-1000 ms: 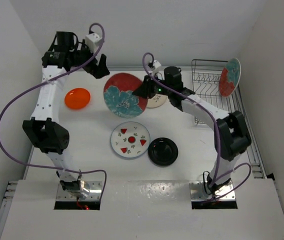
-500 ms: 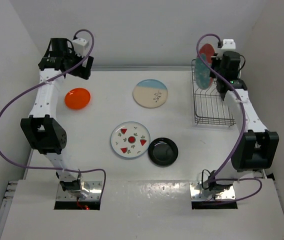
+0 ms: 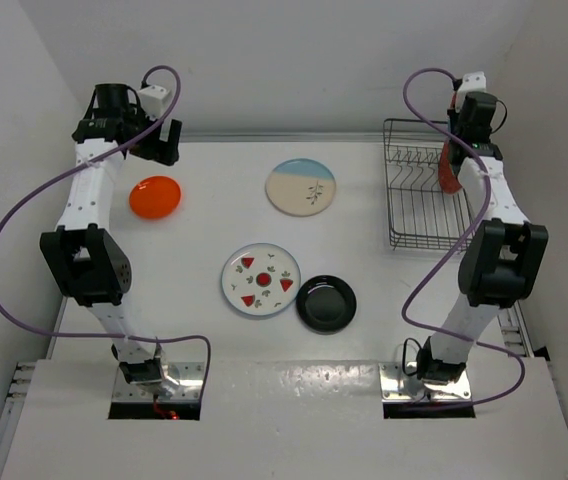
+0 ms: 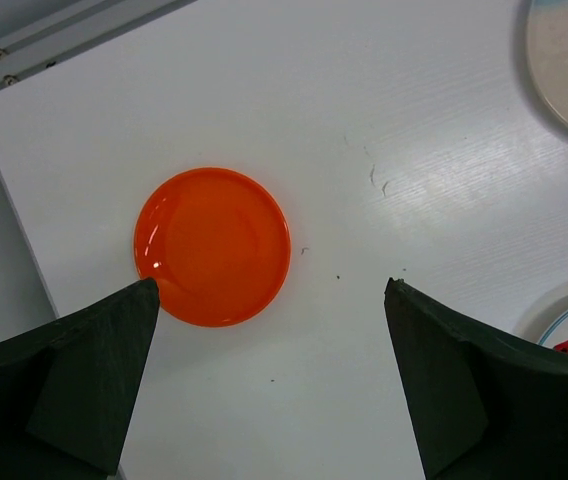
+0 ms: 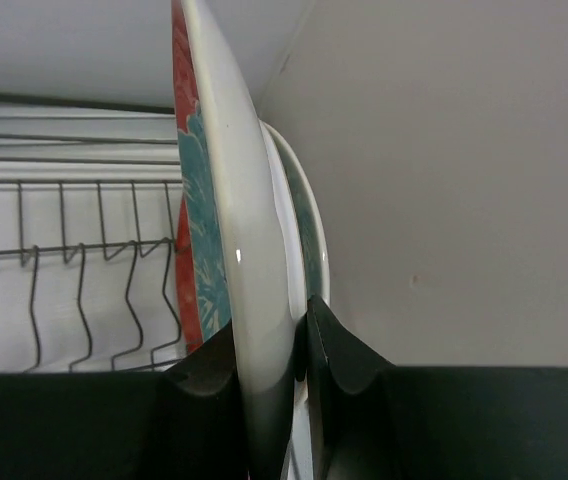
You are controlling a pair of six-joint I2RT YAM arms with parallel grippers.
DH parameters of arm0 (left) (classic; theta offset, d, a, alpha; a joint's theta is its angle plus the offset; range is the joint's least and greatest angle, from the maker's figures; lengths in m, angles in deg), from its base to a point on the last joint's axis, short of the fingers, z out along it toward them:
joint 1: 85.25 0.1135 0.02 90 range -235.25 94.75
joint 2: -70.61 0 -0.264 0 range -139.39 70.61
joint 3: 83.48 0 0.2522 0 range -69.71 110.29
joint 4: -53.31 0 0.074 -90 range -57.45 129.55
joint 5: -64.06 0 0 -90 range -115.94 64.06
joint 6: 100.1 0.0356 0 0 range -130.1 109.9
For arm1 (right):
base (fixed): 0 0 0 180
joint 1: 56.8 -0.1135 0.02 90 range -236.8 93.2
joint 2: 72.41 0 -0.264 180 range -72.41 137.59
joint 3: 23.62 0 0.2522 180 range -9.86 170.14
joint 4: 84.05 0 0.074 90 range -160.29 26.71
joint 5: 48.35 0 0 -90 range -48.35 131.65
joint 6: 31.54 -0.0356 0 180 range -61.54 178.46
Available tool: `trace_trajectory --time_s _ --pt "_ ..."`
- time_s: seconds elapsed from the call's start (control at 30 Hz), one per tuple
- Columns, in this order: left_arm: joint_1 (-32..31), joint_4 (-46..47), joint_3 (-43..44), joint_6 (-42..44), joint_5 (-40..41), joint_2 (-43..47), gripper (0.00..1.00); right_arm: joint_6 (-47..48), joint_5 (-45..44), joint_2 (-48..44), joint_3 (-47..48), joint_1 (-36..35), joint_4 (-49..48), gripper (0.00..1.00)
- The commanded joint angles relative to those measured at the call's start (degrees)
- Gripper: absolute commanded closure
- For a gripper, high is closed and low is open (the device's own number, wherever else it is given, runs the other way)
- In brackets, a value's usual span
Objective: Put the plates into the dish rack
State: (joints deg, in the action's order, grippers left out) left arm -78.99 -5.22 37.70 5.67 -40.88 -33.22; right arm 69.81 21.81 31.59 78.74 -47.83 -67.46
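Observation:
My right gripper point(image 5: 272, 320) is shut on the rim of a red plate with teal flowers point(image 5: 226, 200), held upright and edge-on over the right end of the dish rack point(image 3: 424, 195). A second plate with a teal-patterned face point(image 5: 311, 225) stands close behind it. In the top view the red plate point(image 3: 448, 168) hangs under the right gripper point(image 3: 461, 148). My left gripper point(image 4: 271, 285) is open above the table, beside the small orange plate point(image 4: 212, 245). In the top view the left gripper point(image 3: 164, 140) hovers behind the orange plate point(image 3: 155, 196).
The cream-and-blue plate point(image 3: 301, 187) lies at the middle back of the table. The watermelon plate point(image 3: 261, 280) and the black plate point(image 3: 326, 303) lie side by side nearer the front. White walls stand close behind and right of the rack; its slot wires point(image 5: 64, 260) are left of the held plate.
My right arm has carried the red flowered plate from the table to the right end of the rack. The left gripper has stayed open and drawn back over the orange plate.

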Motion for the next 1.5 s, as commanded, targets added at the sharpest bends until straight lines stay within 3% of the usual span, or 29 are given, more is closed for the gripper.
trace_trajectory --time_s 0.0,0.7,0.77,0.8,0.9,1.0,1.13,1.27,1.4,1.43,1.47 --pt "0.77 1.27 -0.28 -0.13 -2.20 -1.02 0.00 6.40 -3.10 -2.05 4.22 0.08 -14.51 1.00" --pt "1.30 1.27 -4.31 0.40 -2.20 0.64 0.00 -18.02 8.41 2.96 -4.66 3.86 -14.43 0.99" --pt "1.30 1.27 -4.32 0.40 -2.20 1.17 0.00 -18.12 9.90 3.04 -4.31 4.21 -13.03 0.82" --pt "1.30 1.27 -4.32 0.40 -2.20 1.18 0.00 -17.17 10.86 2.78 -4.14 4.04 -12.50 0.49" --pt "1.30 1.27 -4.32 0.40 -2.20 1.79 0.00 -14.35 15.35 1.47 -3.26 3.51 -9.52 0.30" --pt "1.30 1.27 -4.32 0.40 -2.72 2.41 0.00 -14.60 16.14 -1.17 -2.99 3.07 -8.72 0.28" --pt "0.77 1.27 -4.85 1.54 -2.73 3.81 0.00 -15.31 17.99 -5.65 -2.47 2.02 -8.46 0.17" --pt "0.24 0.74 -7.22 3.47 -1.41 6.53 0.00 -18.02 17.55 -11.79 -0.54 0.26 -5.04 0.15" --pt "-0.45 -0.57 -11.08 4.97 2.01 9.17 0.00 -29.16 21.39 -16.62 -0.61 -4.30 6.89 0.16" --pt "-1.33 -0.58 -12.13 5.67 3.59 9.78 0.00 -30.07 23.94 -17.16 -4.80 -5.36 8.67 0.16" --pt "-1.34 -1.10 -14.67 5.68 4.12 10.48 0.00 -30.68 24.57 -17.87 -6.75 -11.02 9.38 0.16"
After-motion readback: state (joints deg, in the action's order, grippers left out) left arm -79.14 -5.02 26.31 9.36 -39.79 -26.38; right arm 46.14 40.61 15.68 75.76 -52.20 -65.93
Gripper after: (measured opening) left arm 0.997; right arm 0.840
